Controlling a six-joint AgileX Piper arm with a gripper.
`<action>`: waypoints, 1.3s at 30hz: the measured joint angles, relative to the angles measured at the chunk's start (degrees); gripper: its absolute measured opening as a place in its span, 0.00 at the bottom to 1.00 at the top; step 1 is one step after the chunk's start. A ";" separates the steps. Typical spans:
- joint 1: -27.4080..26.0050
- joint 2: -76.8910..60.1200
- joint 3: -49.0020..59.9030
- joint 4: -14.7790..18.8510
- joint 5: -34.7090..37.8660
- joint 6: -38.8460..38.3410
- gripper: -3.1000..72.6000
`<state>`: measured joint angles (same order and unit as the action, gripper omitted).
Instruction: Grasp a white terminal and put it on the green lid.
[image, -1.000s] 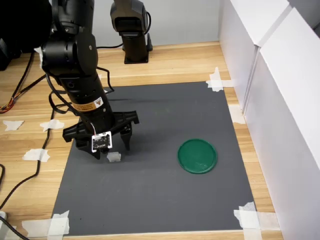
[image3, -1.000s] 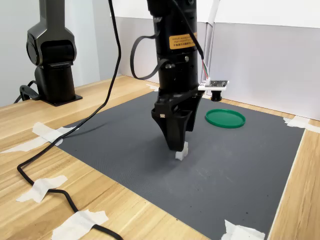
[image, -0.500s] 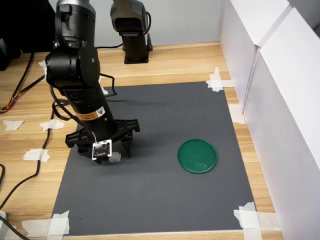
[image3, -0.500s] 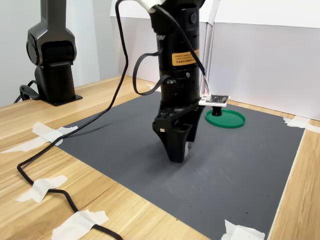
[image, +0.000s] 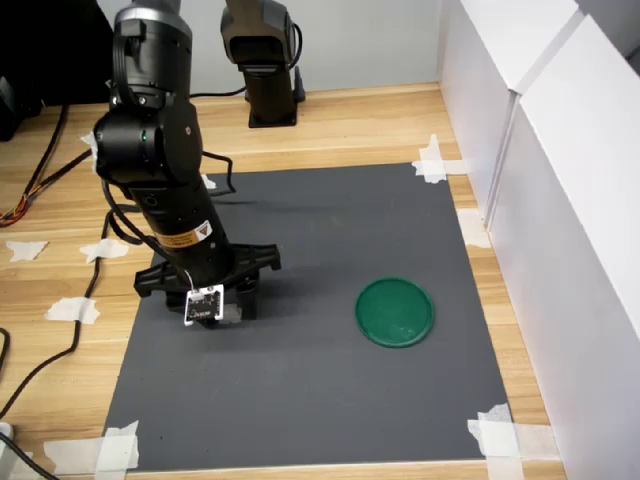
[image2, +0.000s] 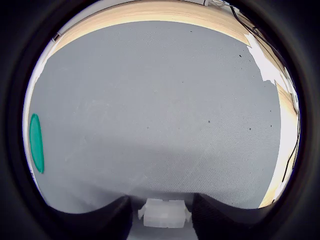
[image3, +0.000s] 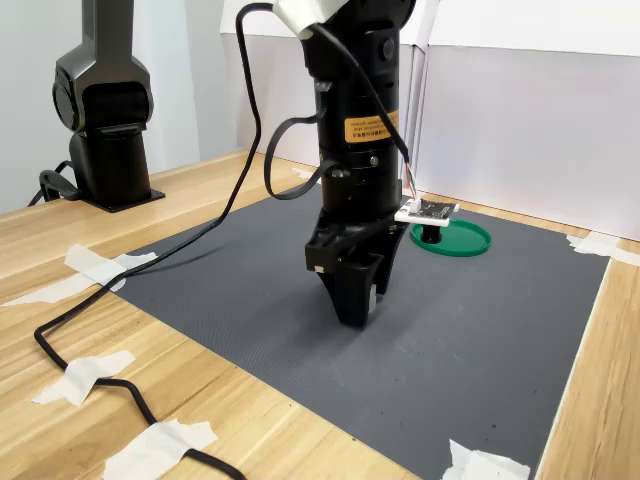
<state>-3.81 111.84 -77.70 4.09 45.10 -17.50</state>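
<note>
- Both exterior views are bright, evenly lit and sharp, without glare.
- The arm (image: 165, 190) casts only a soft, faint shadow on the dark mat (image: 330, 400).
- The wrist view is fisheye-curved, ringed by black vignette, with the wood table (image2: 165, 12) washed out at its rim.

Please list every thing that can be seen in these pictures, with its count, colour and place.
White terminal: one, translucent white, between the gripper fingers on the mat.
Green lid: one, dark green, on the mat, at the first exterior view's right of the arm.
Mat: one, dark grey, taped on the wooden table.
Tape pieces: several, white, at the mat's corners and on the wood.
Second arm base: one, black, at the table's far edge.
Cables: black, across the wood.
Gripper: one, black, down on the mat around the terminal.
</note>
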 joint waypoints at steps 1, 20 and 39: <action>0.00 0.03 0.00 0.00 -0.12 -0.15 0.66; 0.00 -9.94 0.00 0.27 2.24 -9.18 0.45; 19.07 -16.82 0.02 -0.68 9.40 -13.65 0.45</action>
<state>15.26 95.02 -77.69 3.41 54.51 -31.16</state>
